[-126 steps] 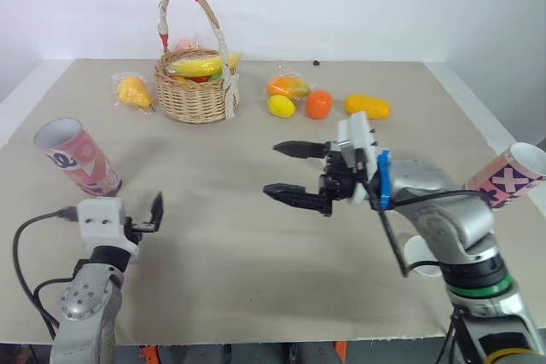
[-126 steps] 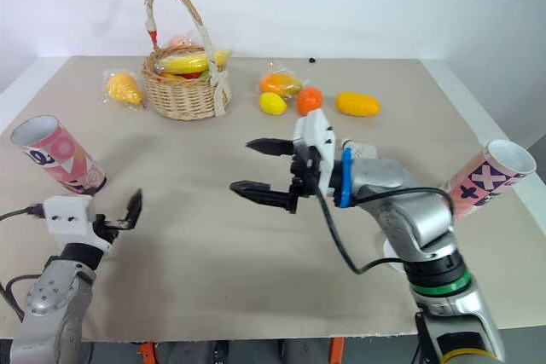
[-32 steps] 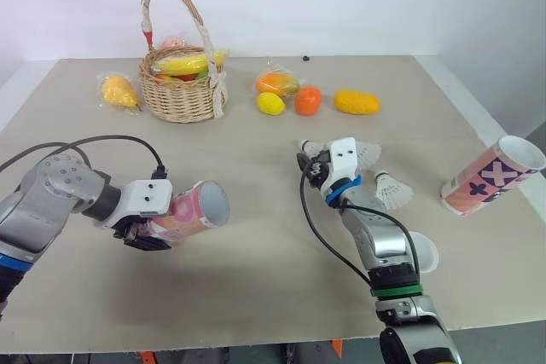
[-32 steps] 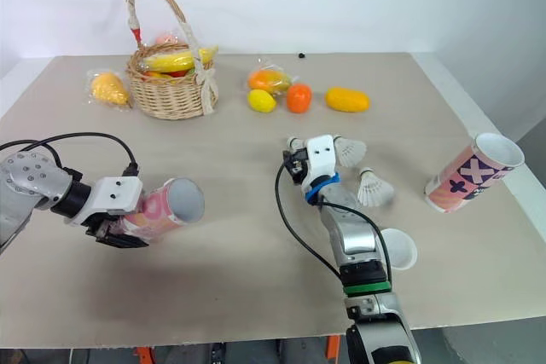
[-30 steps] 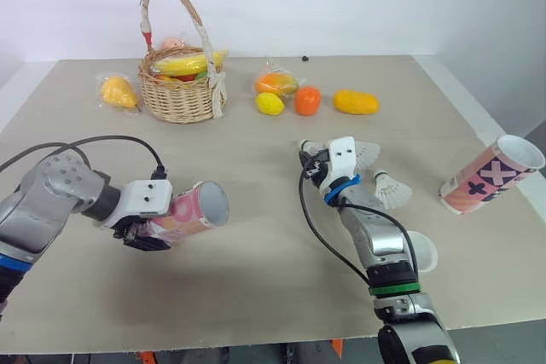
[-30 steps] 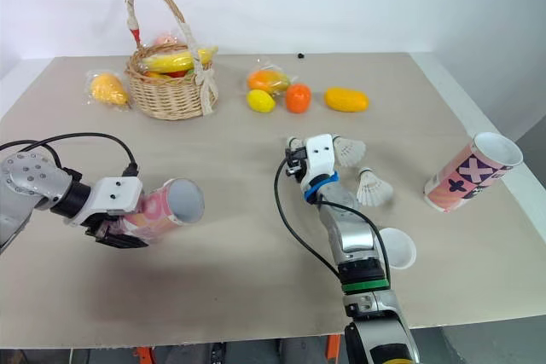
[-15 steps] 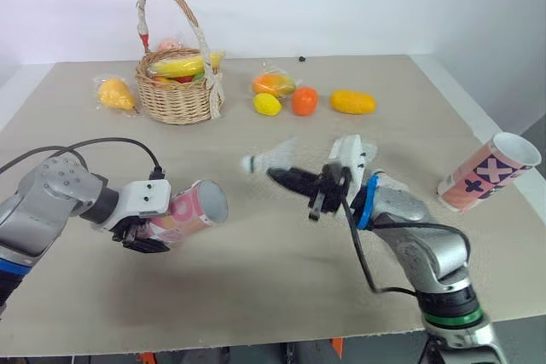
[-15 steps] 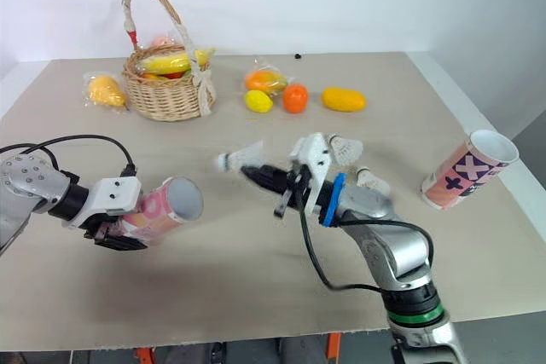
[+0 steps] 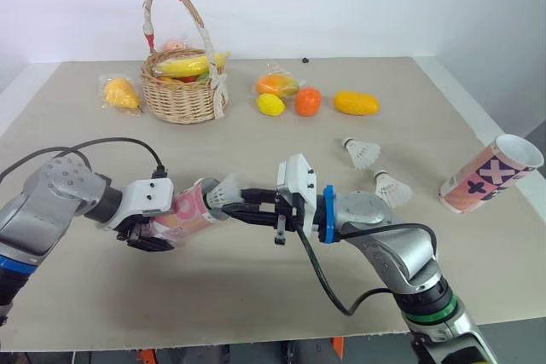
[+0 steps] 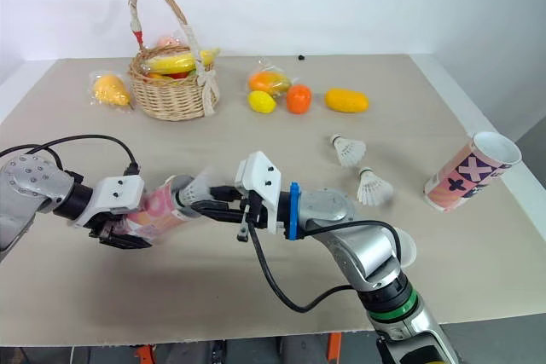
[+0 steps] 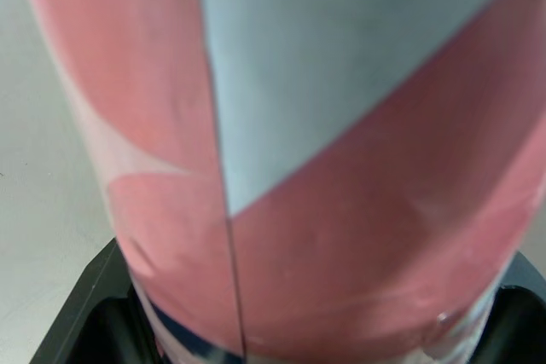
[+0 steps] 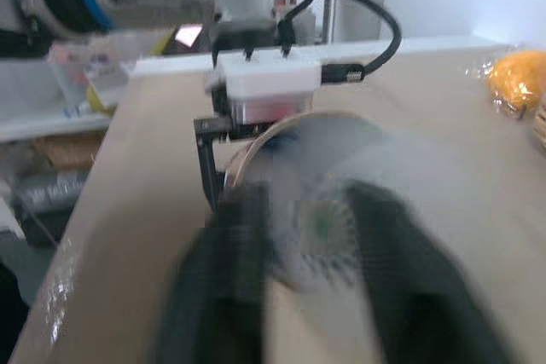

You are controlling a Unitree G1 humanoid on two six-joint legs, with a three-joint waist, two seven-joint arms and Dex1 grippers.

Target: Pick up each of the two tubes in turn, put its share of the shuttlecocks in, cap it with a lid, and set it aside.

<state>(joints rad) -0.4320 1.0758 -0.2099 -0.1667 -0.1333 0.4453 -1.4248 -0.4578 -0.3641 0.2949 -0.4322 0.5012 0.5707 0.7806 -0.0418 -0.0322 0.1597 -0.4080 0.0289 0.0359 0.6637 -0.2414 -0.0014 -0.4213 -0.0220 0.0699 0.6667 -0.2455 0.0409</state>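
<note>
Spanning the view, the beige table carries a wicker fruit basket at far left. Near left, the left gripper is clamped around the pink tube, which lies on its side with its mouth facing right. A patterned tube stands at the right edge. The right gripper pinches 1 shuttlecock at the pink tube's mouth. Right of centre lie 2 more, the far shuttlecock and the near shuttlecock.

Bright, even light falls from above on the table. The basket and a loose shuttlecock throw only faint, soft-edged shadows. In the right wrist view, the black fingers of the right gripper and the held shuttlecock are smeared with blur. In the left wrist view, the pink tube sits very close and out of focus.
</note>
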